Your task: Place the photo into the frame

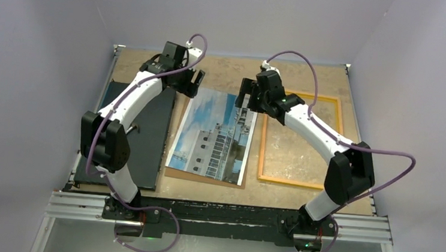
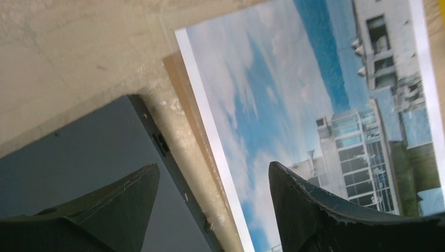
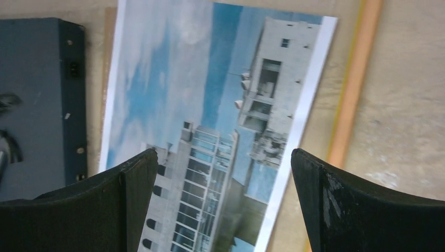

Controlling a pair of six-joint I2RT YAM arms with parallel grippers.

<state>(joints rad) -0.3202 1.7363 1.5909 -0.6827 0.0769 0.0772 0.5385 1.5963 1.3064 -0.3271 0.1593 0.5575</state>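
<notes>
The photo [image 1: 216,137], a white building against blue cloudy sky with a white margin, lies flat in the middle of the table on a brown backing board [image 1: 204,177]. The frame [image 1: 263,147], with its thin yellow-orange border, lies flat just right of it. My left gripper [image 1: 191,82] hovers over the photo's far left corner, open and holding nothing; in the left wrist view its gripper [image 2: 212,167] straddles the photo [image 2: 273,105] edge. My right gripper [image 1: 245,98] hangs open over the far right corner. In the right wrist view this gripper [image 3: 224,152] is above the photo [image 3: 210,79], beside the frame [image 3: 357,79].
A black flat board [image 1: 141,137] lies left of the photo, partly under the left arm; it also shows in the wrist views as a black board [image 2: 78,157] and black board [image 3: 36,94]. Grey walls enclose the table on three sides. An aluminium rail [image 1: 219,216] runs along the near edge.
</notes>
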